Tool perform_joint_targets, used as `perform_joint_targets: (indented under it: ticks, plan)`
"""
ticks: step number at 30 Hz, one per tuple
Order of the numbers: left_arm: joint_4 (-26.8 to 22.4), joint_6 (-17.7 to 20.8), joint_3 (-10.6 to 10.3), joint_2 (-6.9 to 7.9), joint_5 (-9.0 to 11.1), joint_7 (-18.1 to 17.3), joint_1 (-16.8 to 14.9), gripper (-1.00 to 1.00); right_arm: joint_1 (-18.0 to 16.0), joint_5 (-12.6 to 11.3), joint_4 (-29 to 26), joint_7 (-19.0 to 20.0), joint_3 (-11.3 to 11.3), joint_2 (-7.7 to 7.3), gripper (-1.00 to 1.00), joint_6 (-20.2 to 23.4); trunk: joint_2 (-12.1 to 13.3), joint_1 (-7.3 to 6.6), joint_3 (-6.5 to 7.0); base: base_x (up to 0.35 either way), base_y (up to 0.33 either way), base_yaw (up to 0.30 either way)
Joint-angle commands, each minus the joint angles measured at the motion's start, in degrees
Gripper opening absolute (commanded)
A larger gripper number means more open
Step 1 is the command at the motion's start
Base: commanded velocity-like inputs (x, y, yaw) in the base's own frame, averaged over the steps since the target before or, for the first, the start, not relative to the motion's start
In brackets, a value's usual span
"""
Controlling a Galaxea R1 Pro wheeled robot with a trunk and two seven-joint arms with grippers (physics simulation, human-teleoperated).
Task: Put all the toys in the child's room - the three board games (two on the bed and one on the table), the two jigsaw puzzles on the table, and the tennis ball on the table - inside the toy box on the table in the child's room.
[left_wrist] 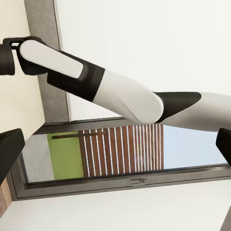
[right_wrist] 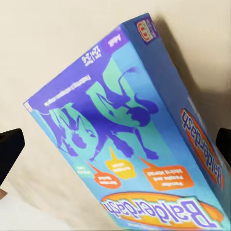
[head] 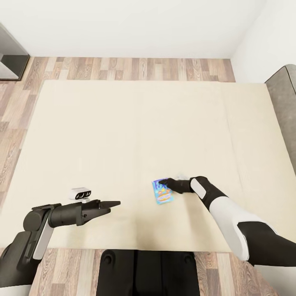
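The right wrist view reads "Balderdash" on the blue board game (right_wrist: 130,139); the right gripper (head: 167,183) is spread wide over it, and it lies lengthwise away from the robot on the bed (head: 123,135). The left gripper (head: 115,204) is parted.

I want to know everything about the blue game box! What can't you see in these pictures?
- Blue board game: head view, lettering too small; far end hidden by the right tool.
- Right wrist view: box cut off by the picture's edges.
- Whether the right tool's fingers touch the box: unclear.
- Left tool: grips nothing.

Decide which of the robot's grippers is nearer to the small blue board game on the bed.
Right. The right gripper is at the blue board game, its fingers open on either side. The left gripper hovers over bare bed, well off to the game's left.
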Motion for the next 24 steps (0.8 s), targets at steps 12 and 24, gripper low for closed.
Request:
perform_joint_targets:
  ticks: [12,24]
  plan:
    - [0.0,0.6,0.0,-0.11,-0.1,-0.2,0.0,1.00,2.7,0.0,-0.5,7.0,0.3,-0.24,1.00,0.7,-0.1,0.03,-0.06,0.000,0.000,0.000]
    - [0.0,0.6,0.0,-0.11,-0.3,-0.2,0.0,1.00,2.9,0.1,-0.7,7.6,0.3,-0.24,1.00,1.9,-0.1,0.03,-0.06,0.000,0.000,0.000]
